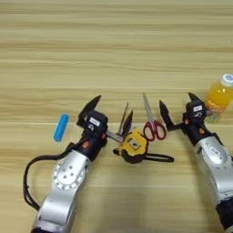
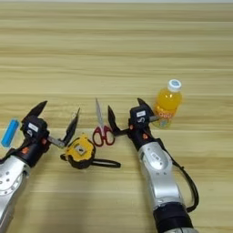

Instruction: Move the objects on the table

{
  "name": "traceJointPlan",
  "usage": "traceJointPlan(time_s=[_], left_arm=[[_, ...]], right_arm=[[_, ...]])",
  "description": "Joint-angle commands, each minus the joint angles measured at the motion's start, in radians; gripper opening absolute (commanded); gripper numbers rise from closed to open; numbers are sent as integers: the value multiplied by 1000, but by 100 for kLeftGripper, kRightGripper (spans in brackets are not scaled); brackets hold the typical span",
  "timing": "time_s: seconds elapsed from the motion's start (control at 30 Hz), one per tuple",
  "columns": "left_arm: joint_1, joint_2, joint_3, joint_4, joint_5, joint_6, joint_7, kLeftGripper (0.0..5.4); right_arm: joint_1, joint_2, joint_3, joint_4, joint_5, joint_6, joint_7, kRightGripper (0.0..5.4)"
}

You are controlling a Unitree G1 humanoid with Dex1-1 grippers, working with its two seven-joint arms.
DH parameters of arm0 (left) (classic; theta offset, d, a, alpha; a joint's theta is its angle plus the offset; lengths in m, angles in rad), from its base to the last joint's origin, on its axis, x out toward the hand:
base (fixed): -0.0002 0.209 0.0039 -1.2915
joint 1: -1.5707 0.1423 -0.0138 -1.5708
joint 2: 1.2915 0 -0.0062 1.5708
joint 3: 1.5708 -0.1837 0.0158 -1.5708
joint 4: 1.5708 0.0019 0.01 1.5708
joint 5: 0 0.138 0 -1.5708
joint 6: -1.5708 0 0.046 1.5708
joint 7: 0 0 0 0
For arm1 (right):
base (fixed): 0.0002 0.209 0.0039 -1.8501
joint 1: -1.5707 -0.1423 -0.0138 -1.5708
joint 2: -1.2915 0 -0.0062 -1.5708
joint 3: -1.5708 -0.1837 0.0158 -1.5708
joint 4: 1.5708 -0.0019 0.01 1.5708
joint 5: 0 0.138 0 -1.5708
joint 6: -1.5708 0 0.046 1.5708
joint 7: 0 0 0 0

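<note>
On the wood-grain table (image 1: 113,45) lie several objects. A yellow-black tape measure (image 1: 133,145) sits near the middle, its black strap (image 1: 157,158) trailing right. Just behind it my left gripper (image 1: 112,113) stands open, its right finger over a thin dark stick (image 1: 124,116). Left of that arm lies a small blue piece (image 1: 61,127). Red-handled scissors (image 1: 152,125) lie closed, blades pointing away, between the two grippers. My right gripper (image 2: 126,109) is open beside the scissors' right side, holding nothing. The orange-drink bottle (image 2: 167,103) stands upright just right of it.
A black cable (image 1: 28,177) loops beside the left forearm. Another cable (image 2: 189,182) runs along the right forearm. The far half of the table shows only bare planks.
</note>
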Motion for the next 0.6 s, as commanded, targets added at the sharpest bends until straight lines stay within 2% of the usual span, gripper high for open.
traceJointPlan(time_s=[0.03, 0.23, 0.4, 0.6], left_arm=[[-3, -3, -43, 23, 23, 17, -20, 540], [-14, -25, -93, 76, 37, 1, -30, 540], [-34, -44, -142, 184, 86, -28, -17, 540], [-36, -47, -147, 219, 94, -45, -9, 540]], right_arm=[[-17, 7, -5, 14, 5, -4, 0, 535], [-19, 12, -2, 22, 2, -9, 0, 535], [-13, 16, 2, 14, -1, -8, 1, 535], [-5, 16, 3, 8, -3, -8, 2, 535]])
